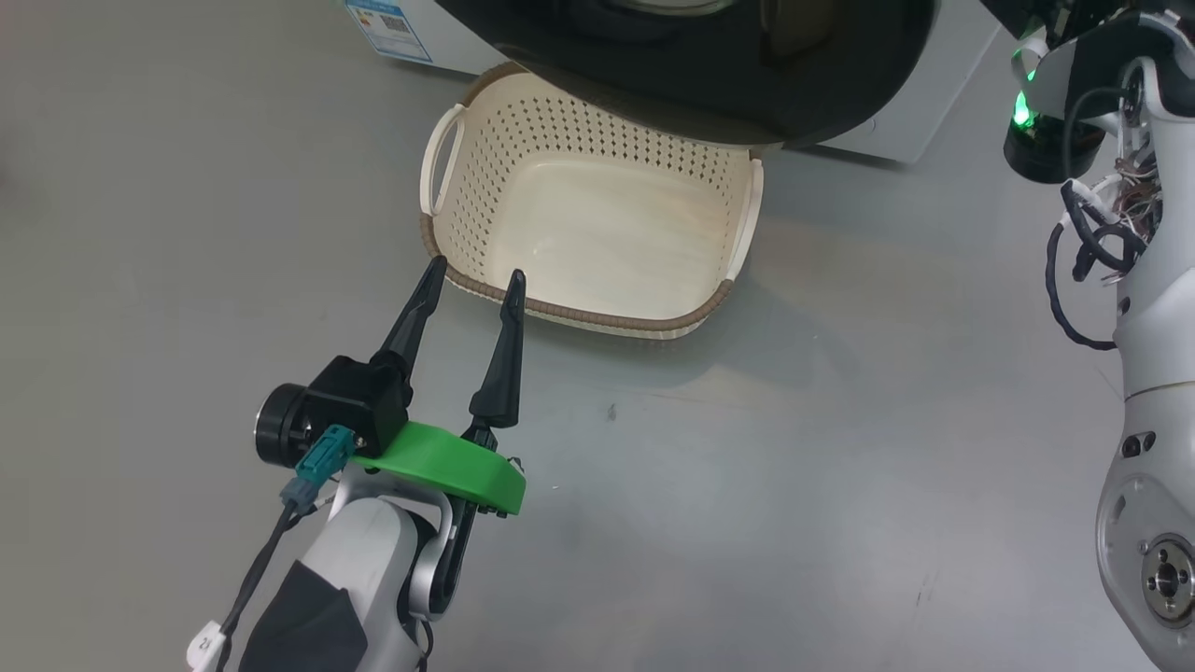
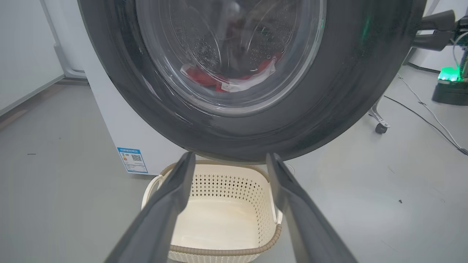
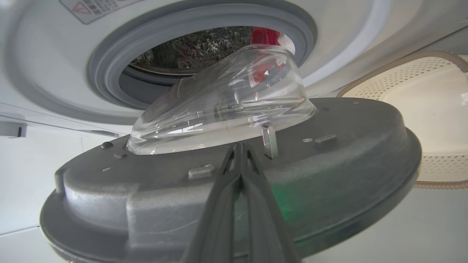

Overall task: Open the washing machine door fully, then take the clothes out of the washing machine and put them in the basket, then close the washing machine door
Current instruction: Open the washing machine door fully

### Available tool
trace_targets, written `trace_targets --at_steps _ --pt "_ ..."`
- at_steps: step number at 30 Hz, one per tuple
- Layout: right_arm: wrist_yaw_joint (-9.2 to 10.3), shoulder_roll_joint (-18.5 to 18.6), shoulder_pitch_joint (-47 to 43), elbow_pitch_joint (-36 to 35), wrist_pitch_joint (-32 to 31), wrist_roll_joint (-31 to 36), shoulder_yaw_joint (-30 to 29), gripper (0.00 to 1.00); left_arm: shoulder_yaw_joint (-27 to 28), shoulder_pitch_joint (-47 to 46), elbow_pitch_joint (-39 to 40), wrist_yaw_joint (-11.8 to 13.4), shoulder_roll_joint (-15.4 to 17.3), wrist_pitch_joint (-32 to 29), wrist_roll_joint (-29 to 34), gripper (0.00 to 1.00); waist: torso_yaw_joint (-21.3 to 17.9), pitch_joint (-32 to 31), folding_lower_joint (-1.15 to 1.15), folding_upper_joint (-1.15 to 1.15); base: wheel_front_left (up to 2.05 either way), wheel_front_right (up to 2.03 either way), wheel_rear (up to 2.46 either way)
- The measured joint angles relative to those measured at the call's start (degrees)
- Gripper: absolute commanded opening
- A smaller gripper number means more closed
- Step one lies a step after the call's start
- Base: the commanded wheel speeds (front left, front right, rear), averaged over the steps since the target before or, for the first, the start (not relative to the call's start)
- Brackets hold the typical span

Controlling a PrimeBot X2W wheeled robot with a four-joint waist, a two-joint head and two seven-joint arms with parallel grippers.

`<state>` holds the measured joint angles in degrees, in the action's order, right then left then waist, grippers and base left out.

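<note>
The washing machine door (image 2: 329, 109), a black ring around clear glass, stands partly open above the basket (image 1: 588, 303). Its grey inner face (image 3: 329, 153) and glass bowl (image 3: 219, 106) show in the right wrist view. My right gripper (image 3: 239, 146) is shut with nothing in it, its tips lying over that inner face just below the bowl. Red and white clothes (image 2: 226, 78) lie in the drum, seen through the glass and past the grey gasket (image 3: 106, 73). My left gripper (image 1: 476, 273) hangs open and empty over the cream basket's near rim, in front of the door.
The white washing machine (image 2: 109, 120) with its blue label (image 2: 132, 160) stands behind the basket (image 2: 219, 252). Cables (image 2: 424, 117), a caster wheel (image 2: 380, 128) and a stand with a green light (image 2: 450, 75) lie to the right. My right arm (image 1: 1148, 373) fills the head view's right edge.
</note>
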<state>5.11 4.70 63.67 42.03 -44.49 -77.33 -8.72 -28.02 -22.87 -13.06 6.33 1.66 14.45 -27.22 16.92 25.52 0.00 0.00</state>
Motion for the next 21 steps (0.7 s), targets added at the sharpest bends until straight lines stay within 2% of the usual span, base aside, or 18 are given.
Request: trace_targets --at_steps 21 --pt "-0.51 -0.27 -4.34 0.99 -2.08 -4.79 5.2 0.0 0.19 2.8 -0.85 0.01 0.02 -0.01 0.16 1.0 -0.57 -4.29 0.0 0.0 0.0 0.0 0.0"
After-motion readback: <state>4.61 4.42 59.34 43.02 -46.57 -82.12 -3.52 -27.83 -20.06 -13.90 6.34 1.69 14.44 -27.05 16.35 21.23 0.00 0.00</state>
